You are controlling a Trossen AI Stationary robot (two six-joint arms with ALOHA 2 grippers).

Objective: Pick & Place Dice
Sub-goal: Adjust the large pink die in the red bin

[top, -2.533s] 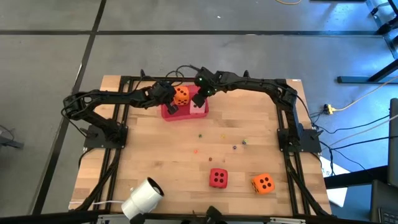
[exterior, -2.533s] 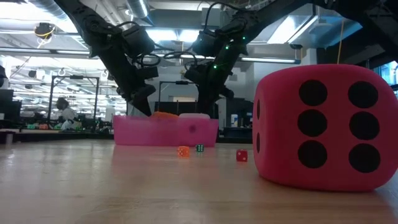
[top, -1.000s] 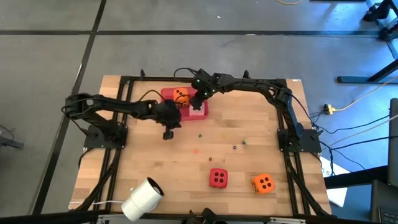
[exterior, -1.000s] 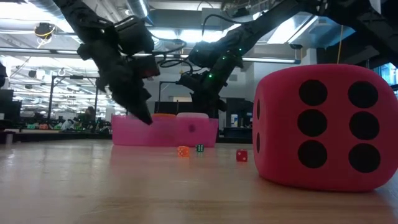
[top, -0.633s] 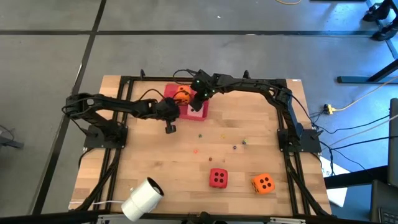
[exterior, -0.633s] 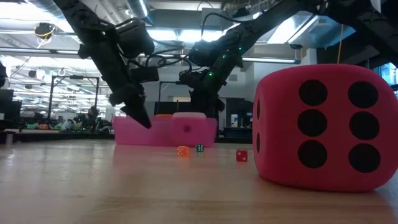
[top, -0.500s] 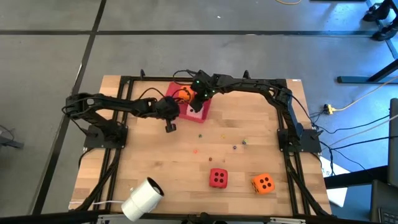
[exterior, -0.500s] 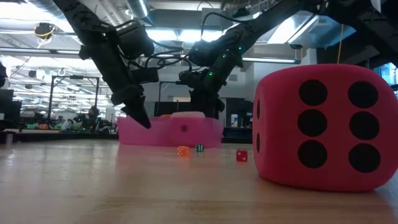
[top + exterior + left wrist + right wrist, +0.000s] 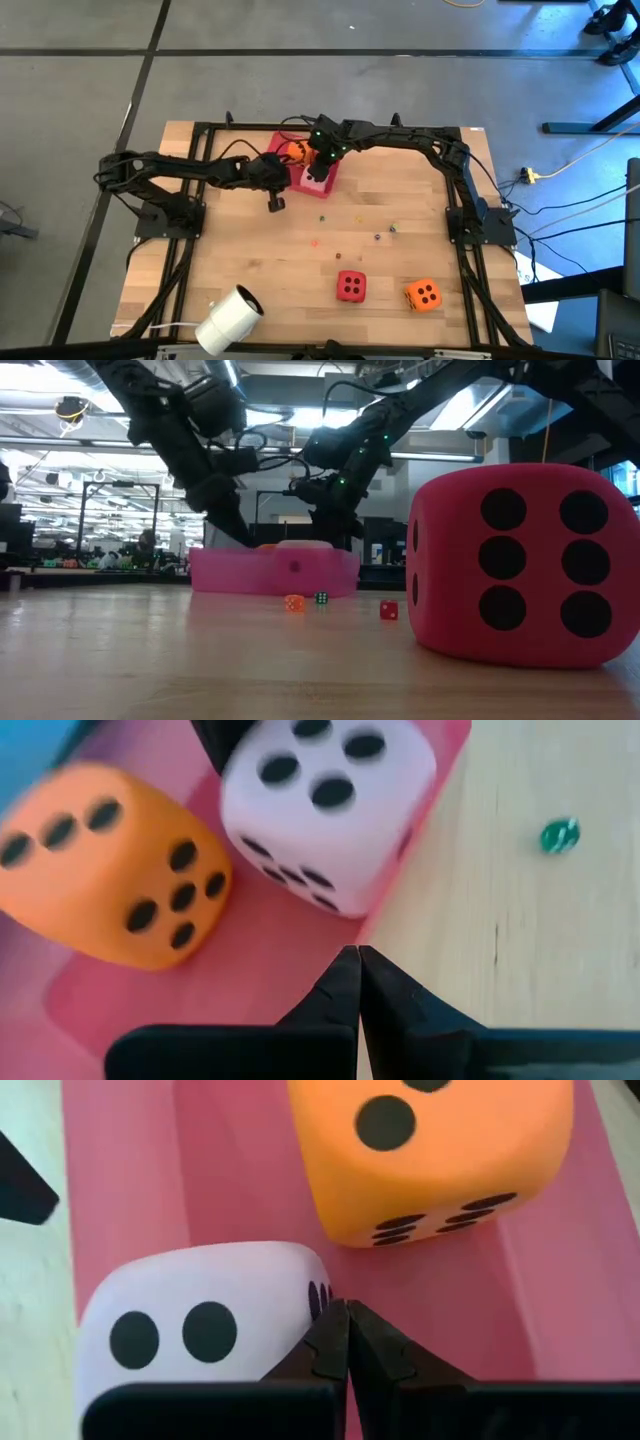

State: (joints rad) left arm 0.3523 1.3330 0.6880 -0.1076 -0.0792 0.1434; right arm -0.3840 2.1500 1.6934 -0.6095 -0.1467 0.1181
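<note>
Large dice sit in two groups on the wooden worktop (image 9: 250, 260). At the far edge a flat red tray (image 9: 282, 148) holds an orange die (image 9: 291, 152) and a pink die (image 9: 318, 183) side by side; the left wrist view shows these two, the orange die (image 9: 110, 870) close to the pink die (image 9: 325, 805), both resting on the tray's floor (image 9: 200, 990). Nearer the front, well apart from the tray, a red die (image 9: 350, 286) and a second orange die (image 9: 423, 295) lie on bare wood, near each other but not touching. In the low view the red die (image 9: 520, 565) fills the foreground, showing six pips.

Left pincer (image 9: 273, 203) hangs just off the tray's near-left edge, its fingers pressed together and holding nothing; its wrist camera shows the closed tips (image 9: 357, 960) over the tray's rim. Right pincer (image 9: 316, 170) is over the tray at the pink die, fingers likewise pressed together with nothing between them; in its wrist view the tips (image 9: 345, 1315) meet beside the pink die (image 9: 200, 1315), with the orange die (image 9: 430, 1150) beyond.

Tiny coloured dice (image 9: 322, 218) are scattered across the middle of the worktop, and a white cylindrical camera (image 9: 228, 318) stands at the front-left edge.
</note>
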